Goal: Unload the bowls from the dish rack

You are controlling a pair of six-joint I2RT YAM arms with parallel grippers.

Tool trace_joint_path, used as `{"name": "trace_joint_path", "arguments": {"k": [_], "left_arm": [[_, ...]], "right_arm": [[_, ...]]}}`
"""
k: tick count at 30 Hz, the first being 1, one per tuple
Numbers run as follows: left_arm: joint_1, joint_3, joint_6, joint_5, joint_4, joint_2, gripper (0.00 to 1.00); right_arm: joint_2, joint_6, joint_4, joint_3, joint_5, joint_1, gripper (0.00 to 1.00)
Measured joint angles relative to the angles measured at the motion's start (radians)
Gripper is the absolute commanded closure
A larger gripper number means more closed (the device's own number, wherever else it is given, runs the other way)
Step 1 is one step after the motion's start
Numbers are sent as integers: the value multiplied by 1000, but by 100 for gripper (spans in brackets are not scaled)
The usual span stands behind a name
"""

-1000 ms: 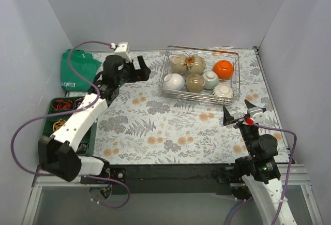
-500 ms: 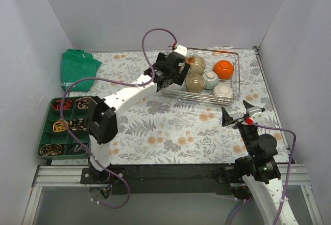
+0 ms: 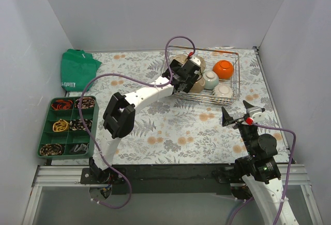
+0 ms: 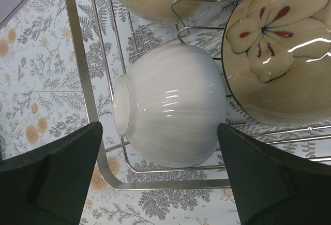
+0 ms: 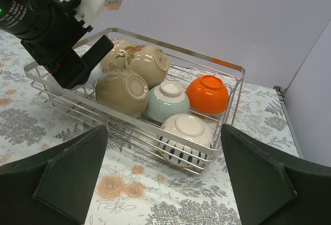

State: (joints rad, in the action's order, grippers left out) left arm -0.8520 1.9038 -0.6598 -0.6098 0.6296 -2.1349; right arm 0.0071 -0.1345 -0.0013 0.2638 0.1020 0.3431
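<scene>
Left arm is stretched out over the dish rack (image 4: 77, 44) at the far right of the table. The left gripper (image 3: 184, 78) has its jaws spread wide, one on each side of the white bowl (image 4: 170, 106), and from the wrist cam they don't look like they're touching it. That bowl lies on its side in the rack's near-left corner, base facing the rack's edge wire. Right next to it is a beige bowl with a red flower painted on it (image 4: 279, 49), and there's a tan bowl (image 5: 121, 91) close by too.

The rest are bottom-up in the rack: a teal bowl (image 5: 166, 101), an orange bowl (image 5: 208, 94), and a striped white bowl (image 5: 185, 132) by the near-right rail.

The right gripper (image 5: 164, 178) hangs over the flowery tablecloth on the near side of the rack, fingers wide apart with nothing between them.
</scene>
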Motion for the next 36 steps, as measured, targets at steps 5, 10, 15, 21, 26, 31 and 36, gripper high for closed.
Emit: {"name": "trace_joint_path", "arguments": {"k": [5, 10, 15, 21, 26, 31, 36], "left_arm": [[0, 39, 6, 1, 6, -23, 9], [0, 58, 6, 27, 18, -50, 8], [0, 62, 6, 45, 33, -59, 8], [1, 74, 10, 44, 38, -71, 9], [1, 89, 17, 29, 38, -87, 8], [7, 99, 23, 16, 27, -102, 7], [17, 110, 22, 20, 33, -115, 21]], "right_arm": [[0, 0, 0, 0, 2, 5, 1], [0, 0, 0, 0, 3, 6, 1], [0, 0, 0, 0, 3, 6, 2], [0, 0, 0, 0, 3, 8, 1], [0, 0, 0, 0, 3, 12, 1], [0, 0, 0, 0, 4, 12, 1], [0, 0, -1, 0, 4, 13, 1]]}}
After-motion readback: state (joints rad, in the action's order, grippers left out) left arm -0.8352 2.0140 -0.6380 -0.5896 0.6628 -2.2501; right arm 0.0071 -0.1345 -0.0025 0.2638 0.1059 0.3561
